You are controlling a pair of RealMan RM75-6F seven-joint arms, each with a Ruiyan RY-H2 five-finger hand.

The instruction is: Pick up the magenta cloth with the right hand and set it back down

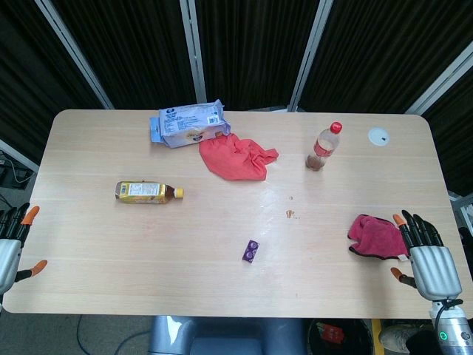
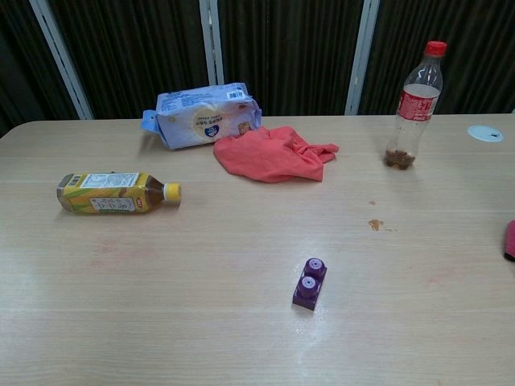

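Observation:
The magenta cloth [image 1: 375, 235] lies crumpled near the table's right front; only its edge [image 2: 510, 240] shows at the right border of the chest view. My right hand [image 1: 427, 255] hovers just right of it, fingers spread and empty, fingertips close to the cloth's right edge. At the left front corner, my left hand [image 1: 13, 244] is also open, holding nothing. Neither hand appears in the chest view.
A red cloth [image 1: 236, 157] lies mid-back beside a blue snack bag [image 1: 188, 124]. A yellow tea bottle [image 1: 146, 192] lies on its side at left. A clear bottle [image 1: 324, 146] stands upright. A purple block [image 1: 251, 252] sits near the front. A white disc [image 1: 379, 136] is at back right.

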